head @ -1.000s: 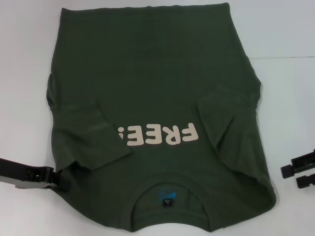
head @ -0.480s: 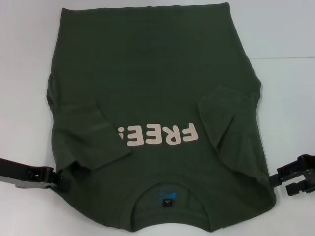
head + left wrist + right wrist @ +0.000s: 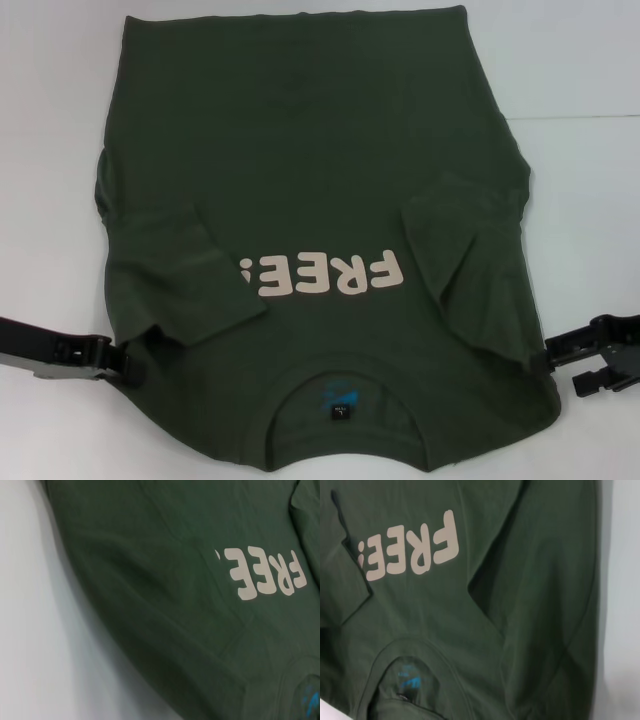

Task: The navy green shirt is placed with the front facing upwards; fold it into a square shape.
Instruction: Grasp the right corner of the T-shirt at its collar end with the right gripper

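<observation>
The navy green shirt (image 3: 300, 170) lies flat, front up, on the white table. Its collar (image 3: 340, 400) with the blue label is nearest me, and the cream "FREE!" lettering (image 3: 320, 275) reads upside down. Both sleeves are folded inward over the chest. My left gripper (image 3: 125, 365) rests at the shirt's left edge beside the shoulder. At the right shoulder edge, my right gripper (image 3: 565, 362) is open, its upper finger touching the fabric. The left wrist view shows the shirt (image 3: 175, 605) and its lettering (image 3: 265, 572). In the right wrist view the collar label (image 3: 410, 680) appears.
The white table (image 3: 590, 200) surrounds the shirt on the left and right. A faint seam line (image 3: 580, 117) crosses the table at the right. Bare table (image 3: 40, 630) fills one side of the left wrist view.
My right gripper has moved left, from off the shirt to its right shoulder edge. The left gripper has barely shifted. The shirt lies as before.
</observation>
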Robot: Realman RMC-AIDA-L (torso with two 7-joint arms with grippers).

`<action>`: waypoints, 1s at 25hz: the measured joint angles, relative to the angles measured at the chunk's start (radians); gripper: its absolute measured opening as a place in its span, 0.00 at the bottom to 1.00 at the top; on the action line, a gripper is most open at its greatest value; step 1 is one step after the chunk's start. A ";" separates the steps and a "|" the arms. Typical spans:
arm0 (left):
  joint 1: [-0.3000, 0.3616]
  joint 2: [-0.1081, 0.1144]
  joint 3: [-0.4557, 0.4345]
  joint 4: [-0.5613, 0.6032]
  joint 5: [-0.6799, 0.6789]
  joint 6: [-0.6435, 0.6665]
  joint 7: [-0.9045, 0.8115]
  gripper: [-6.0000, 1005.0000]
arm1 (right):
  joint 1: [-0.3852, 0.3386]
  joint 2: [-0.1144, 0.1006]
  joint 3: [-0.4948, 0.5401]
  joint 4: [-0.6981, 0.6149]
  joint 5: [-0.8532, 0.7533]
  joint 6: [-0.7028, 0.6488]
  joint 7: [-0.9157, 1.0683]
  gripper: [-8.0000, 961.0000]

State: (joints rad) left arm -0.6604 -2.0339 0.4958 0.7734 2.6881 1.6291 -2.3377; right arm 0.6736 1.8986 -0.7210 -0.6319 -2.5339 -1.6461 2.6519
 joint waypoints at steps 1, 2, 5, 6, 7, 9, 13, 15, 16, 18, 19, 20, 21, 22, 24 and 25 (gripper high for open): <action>-0.001 0.000 0.000 -0.001 0.000 -0.001 0.000 0.08 | 0.001 0.002 0.000 0.000 0.000 0.001 0.000 0.85; -0.002 0.000 0.000 -0.001 0.000 -0.002 0.000 0.08 | 0.002 0.004 0.000 0.000 0.001 0.001 0.000 0.87; -0.003 0.000 0.000 -0.001 -0.001 -0.002 0.000 0.08 | 0.005 0.011 0.000 0.000 0.001 0.002 0.003 0.91; -0.004 0.000 0.000 -0.002 -0.001 -0.002 0.000 0.08 | 0.005 0.013 0.000 0.000 0.001 0.002 0.004 0.91; -0.004 0.000 0.000 -0.002 -0.001 -0.002 0.000 0.08 | 0.006 0.014 -0.002 0.000 0.001 0.003 0.004 0.91; -0.004 0.000 -0.001 -0.003 -0.001 -0.002 0.000 0.08 | 0.006 0.016 -0.005 0.000 0.001 0.008 0.005 0.91; -0.004 0.000 -0.003 -0.004 -0.001 -0.003 0.002 0.08 | 0.005 0.016 -0.013 0.000 0.001 0.015 0.005 0.91; -0.004 0.000 -0.004 -0.004 -0.001 -0.003 0.003 0.08 | 0.003 0.017 -0.014 0.000 0.000 0.019 0.005 0.91; -0.004 0.000 -0.004 -0.005 -0.001 -0.003 0.003 0.08 | 0.002 0.019 -0.014 0.000 0.000 0.021 0.005 0.91; -0.004 0.000 -0.005 -0.005 -0.001 -0.003 0.004 0.08 | 0.002 0.023 -0.014 0.000 0.000 0.024 0.002 0.91; -0.004 -0.001 -0.005 -0.005 -0.001 -0.004 0.004 0.08 | 0.002 0.025 -0.014 0.000 0.000 0.025 0.002 0.91; -0.004 -0.001 -0.005 -0.005 -0.001 -0.004 0.004 0.08 | 0.002 0.027 -0.014 0.000 0.000 0.025 0.001 0.91; -0.004 -0.001 -0.005 -0.005 -0.001 -0.004 0.004 0.08 | 0.003 0.029 -0.014 0.000 0.000 0.025 0.001 0.91; -0.004 -0.001 -0.005 -0.005 -0.001 -0.004 0.004 0.08 | 0.003 0.030 -0.014 0.001 0.000 0.026 0.001 0.91; -0.004 -0.001 -0.005 -0.005 -0.001 -0.005 0.004 0.08 | 0.004 0.032 -0.014 0.004 0.000 0.026 0.000 0.91; -0.004 -0.002 -0.005 -0.005 -0.001 -0.005 0.005 0.08 | 0.004 0.032 -0.014 0.006 0.000 0.027 -0.001 0.91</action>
State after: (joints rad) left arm -0.6642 -2.0354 0.4908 0.7683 2.6875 1.6243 -2.3330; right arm 0.6780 1.9306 -0.7350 -0.6264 -2.5342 -1.6194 2.6512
